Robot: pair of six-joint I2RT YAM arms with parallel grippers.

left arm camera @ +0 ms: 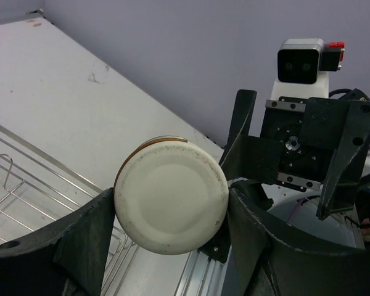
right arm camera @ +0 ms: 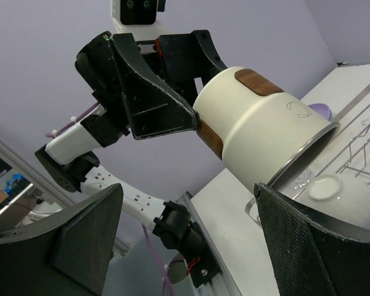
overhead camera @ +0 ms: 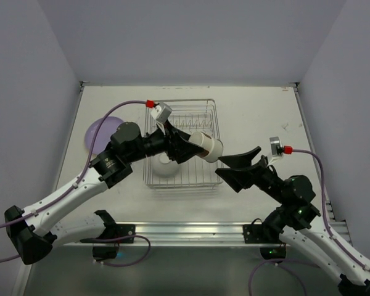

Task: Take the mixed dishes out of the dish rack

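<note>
Step in hand, as I read it: passing the cup from one arm to the other on its way off the rack.

- Left tool (overhead camera: 191, 143): pinching the cream, brown-banded cup (overhead camera: 209, 147) by its base end. The cup lies on its side, clear of the wires, with its steel-rimmed mouth pointing away from this tool and toward the other one.
- Right tool (overhead camera: 222, 168): fingers spread wide and holding nothing. The cup's mouth end sits just ahead of it and slightly above, not yet between the fingers.
- Dish rack (overhead camera: 200, 111): under and behind the left tool. An upturned white bowl (overhead camera: 166, 166) sits in it directly below that tool's wrist. A purple plate (overhead camera: 98, 132) lies on the surface (overhead camera: 253, 117), well off behind the left arm.

Doing it well:
- Bring the right tool up and forward so its fingers straddle the free half of the cup body, short of the left fingers.
- Close square across the wall. A glazed cylinder will likely slip if caught near the rim.
- Open the left tool only once the right grip is firm.

Pose: the left arm reaches out over the rack with its forearm near level. The right arm is bent at the elbow and angled inward, its wrist tipped up toward the cup.
</note>
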